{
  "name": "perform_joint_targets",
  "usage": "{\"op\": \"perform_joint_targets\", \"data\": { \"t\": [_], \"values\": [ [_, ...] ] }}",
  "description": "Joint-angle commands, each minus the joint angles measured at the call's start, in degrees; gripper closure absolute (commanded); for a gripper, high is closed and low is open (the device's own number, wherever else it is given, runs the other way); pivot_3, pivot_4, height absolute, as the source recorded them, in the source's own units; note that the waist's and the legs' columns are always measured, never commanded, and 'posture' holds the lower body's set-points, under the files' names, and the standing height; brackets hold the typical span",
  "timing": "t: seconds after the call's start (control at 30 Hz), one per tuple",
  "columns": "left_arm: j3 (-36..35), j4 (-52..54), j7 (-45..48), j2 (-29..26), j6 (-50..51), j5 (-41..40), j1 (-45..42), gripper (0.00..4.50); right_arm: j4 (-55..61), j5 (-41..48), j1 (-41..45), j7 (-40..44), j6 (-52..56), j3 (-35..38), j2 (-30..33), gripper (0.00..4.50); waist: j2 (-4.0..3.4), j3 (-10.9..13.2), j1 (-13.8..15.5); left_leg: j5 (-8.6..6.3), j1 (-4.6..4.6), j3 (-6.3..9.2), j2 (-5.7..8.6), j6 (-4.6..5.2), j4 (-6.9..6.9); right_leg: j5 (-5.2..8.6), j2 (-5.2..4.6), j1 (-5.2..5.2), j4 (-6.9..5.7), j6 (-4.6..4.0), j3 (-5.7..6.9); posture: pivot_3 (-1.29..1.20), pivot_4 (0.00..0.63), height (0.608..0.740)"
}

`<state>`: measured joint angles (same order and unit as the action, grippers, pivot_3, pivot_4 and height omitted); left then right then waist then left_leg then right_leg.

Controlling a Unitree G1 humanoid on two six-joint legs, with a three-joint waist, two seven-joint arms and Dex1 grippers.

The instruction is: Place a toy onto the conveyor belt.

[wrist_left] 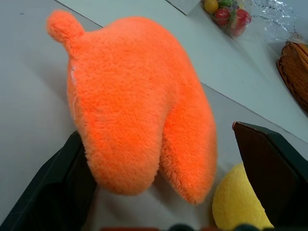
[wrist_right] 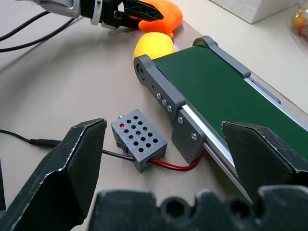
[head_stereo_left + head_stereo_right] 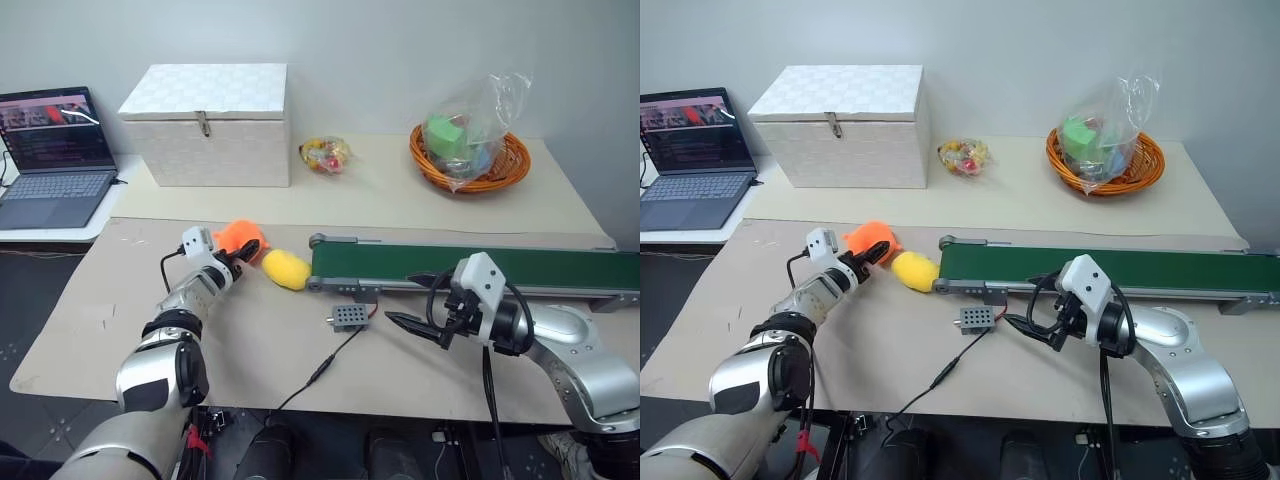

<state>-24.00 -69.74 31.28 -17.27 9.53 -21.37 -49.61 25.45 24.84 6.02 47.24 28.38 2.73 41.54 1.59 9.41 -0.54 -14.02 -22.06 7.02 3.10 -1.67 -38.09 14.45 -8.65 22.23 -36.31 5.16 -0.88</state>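
The left hand is wide apart with the orange toy right between its fingers; the right hand is far off, also apart

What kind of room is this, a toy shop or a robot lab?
Most likely a robot lab or test bench, not a shop. A small conveyor belt with a wired control box sits on a paper-covered table, and an open laptop stands on a side desk. The few toys look like practice props.
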Motion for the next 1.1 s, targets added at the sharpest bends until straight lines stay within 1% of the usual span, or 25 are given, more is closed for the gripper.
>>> {"op": "perform_joint_targets", "data": {
  "t": [0.03,0.37,0.4,0.47,0.57,0.63,0.7,0.8,0.83,1.0,1.03,1.1],
  "values": [
    [-1.0,-0.1,-0.9,1.7,-0.2,-0.9,1.0,0.03,0.9,-0.1,0.6,-0.5,-0.2,0.8,0.3,0.0,0.0,0.0,0.1,0.0,0.0,0.0,0.0,0.0,0.0,0.0,0.0,0.0,0.0,0.0,0.0,0.0,0.15,0.74],
    [-4.4,0.4,-2.8,1.8,-0.8,-2.9,2.0,0.03,1.6,0.3,0.0,-0.6,0.1,0.8,-0.1,0.0,-0.02,0.0,-0.1,0.0,0.03,0.0,-0.01,0.0,0.0,0.0,0.0,-0.01,-0.02,0.0,-0.01,0.0,0.15,0.74],
    [-4.5,0.5,-2.9,1.8,-1.0,-2.9,2.0,0.45,1.6,0.4,0.0,-0.6,0.1,0.8,-0.1,0.0,-0.02,0.0,-0.1,0.0,0.04,0.0,0.0,0.0,0.0,0.0,0.0,-0.01,-0.03,0.0,-0.01,0.0,0.15,0.74],
    [-4.7,0.6,-3.1,1.8,-1.4,-3.0,1.9,0.83,1.8,0.5,-0.1,-0.6,0.2,0.8,-0.2,0.0,-0.02,0.0,-0.2,0.0,0.04,0.0,-0.01,0.0,0.0,0.0,0.0,-0.01,-0.03,0.0,-0.01,0.0,0.15,0.74],
    [-4.9,0.9,-2.9,1.9,-1.4,-3.2,1.8,1.99,1.9,0.6,-0.2,-0.7,0.2,0.8,-0.3,0.0,-0.02,0.0,-0.2,0.0,0.0,0.0,-0.01,0.0,0.0,0.0,0.0,0.01,-0.01,0.0,-0.01,0.0,0.15,0.74],
    [-4.7,1.0,-2.8,1.9,-1.1,-3.1,1.7,2.59,2.0,0.8,-0.2,-0.7,0.3,0.9,-0.3,0.0,-0.02,0.0,-0.3,0.0,-0.01,0.0,-0.01,0.0,0.0,0.0,0.0,0.02,0.0,0.0,-0.01,0.0,0.15,0.74],
    [-4.4,1.1,-3.0,1.9,-0.9,-2.8,1.8,3.38,2.0,0.8,-0.3,-0.7,0.3,0.9,-0.4,0.0,-0.02,0.0,-0.3,0.0,-0.01,0.0,-0.01,0.0,0.0,0.0,0.0,0.03,-0.01,0.0,-0.01,0.0,0.15,0.74],
    [-4.5,1.1,-3.1,1.9,-0.8,-2.8,1.8,4.3,2.1,0.8,-0.4,-0.8,0.3,0.9,-0.4,0.0,-0.02,0.0,-0.5,0.0,0.02,-0.01,-0.01,0.0,0.0,0.0,0.0,0.02,-0.03,0.0,-0.02,0.0,0.15,0.74],
    [-4.6,1.1,-3.2,1.8,-0.8,-2.9,1.8,4.45,2.1,0.8,-0.4,-0.8,0.3,0.9,-0.4,0.0,-0.02,0.0,-0.5,0.0,0.03,-0.01,-0.02,0.0,0.0,0.0,0.0,0.02,-0.04,0.0,-0.02,0.0,0.15,0.74],
    [-4.3,2.3,-4.5,2.0,-4.3,-2.2,1.7,4.45,2.0,0.9,-0.3,-0.7,0.3,0.8,-0.4,0.0,-0.02,0.0,-0.4,0.0,0.01,-0.01,-0.01,0.0,0.0,0.0,0.0,0.02,-0.02,0.0,-0.02,0.0,0.15,0.74],
    [-3.9,3.2,-5.2,2.1,-6.0,-1.8,1.5,4.45,1.9,0.8,-0.3,-0.6,0.3,0.7,-0.4,0.0,-0.02,0.0,-0.4,0.0,0.01,-0.01,-0.01,0.0,0.0,0.0,0.0,0.02,-0.02,0.0,-0.02,0.0,0.15,0.74],
    [-1.9,6.8,-8.8,2.2,-13.1,1.3,1.3,4.45,1.7,0.7,-0.3,-0.6,0.3,0.6,-0.3,0.0,0.0,0.0,-0.5,0.0,0.01,-0.01,-0.02,0.0,0.0,0.0,0.0,0.03,-0.02,0.0,-0.02,0.0,0.15,0.74]
  ]
}}
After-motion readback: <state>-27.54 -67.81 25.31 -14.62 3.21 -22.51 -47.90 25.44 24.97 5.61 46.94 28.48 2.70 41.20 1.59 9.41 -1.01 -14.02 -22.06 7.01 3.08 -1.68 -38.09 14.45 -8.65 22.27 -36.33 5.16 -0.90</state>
